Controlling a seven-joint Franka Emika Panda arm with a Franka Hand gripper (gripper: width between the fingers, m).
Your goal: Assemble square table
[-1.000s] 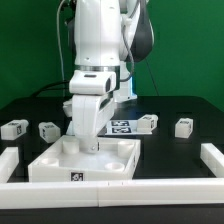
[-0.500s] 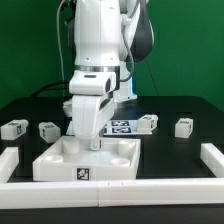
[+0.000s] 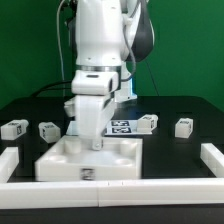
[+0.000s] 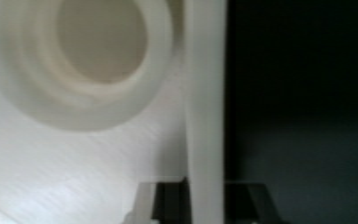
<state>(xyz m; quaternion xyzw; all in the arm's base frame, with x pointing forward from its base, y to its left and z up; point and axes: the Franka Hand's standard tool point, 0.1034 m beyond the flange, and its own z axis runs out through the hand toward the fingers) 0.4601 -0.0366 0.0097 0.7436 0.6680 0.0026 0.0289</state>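
Currently jaws closed almost fully, pinching thin raised rim (image 4: pixel 206 100) of large white square plastic tabletop (image 3: pixel 118 160). Rim runs between jaws; round corner socket (image 4: pixel 91 55) just beside them. Tabletop lies flat on black desk (image 3: pixel 175 150), directly below jaws. Judged light, stiff, smooth: grip rim wall squarely, as slip is likely.

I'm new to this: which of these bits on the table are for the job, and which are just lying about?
For the job: tabletop; four loose legs.
Just lying about: marker board; border rails.
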